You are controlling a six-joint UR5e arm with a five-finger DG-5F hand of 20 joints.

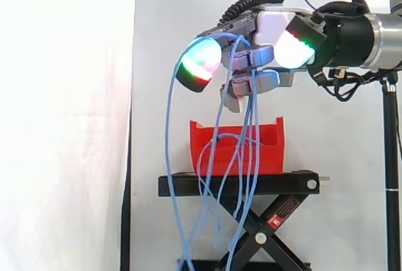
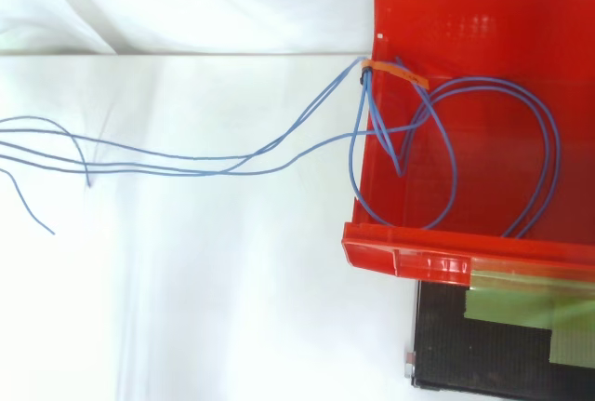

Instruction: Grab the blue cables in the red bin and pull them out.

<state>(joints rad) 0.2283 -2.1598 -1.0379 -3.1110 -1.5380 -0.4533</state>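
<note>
Hand [image 1: 270,29]: you have it raised above the red bin [image 1: 264,151], fingers curled round the blue cables [image 1: 168,132]. The strands loop over one bent finger and pass down between the others. One thick fingertip pad [image 1: 201,62] glows green, cyan and red.

Cables: thin, smooth, round cords. From the hand they hang in long slack curves, down across the bin and the black stand [image 1: 239,184].

Bin: glossy moulded plastic with straight walls, sitting on the stand's flat top, near its middle.

From above, you see wide loops lying on the bin's floor. An orange tie [image 2: 395,71] bunches them at the wall on the view's left, near its upper corner. Loose strands cross that wall and fan out over the creased white cloth [image 2: 186,308].
</note>
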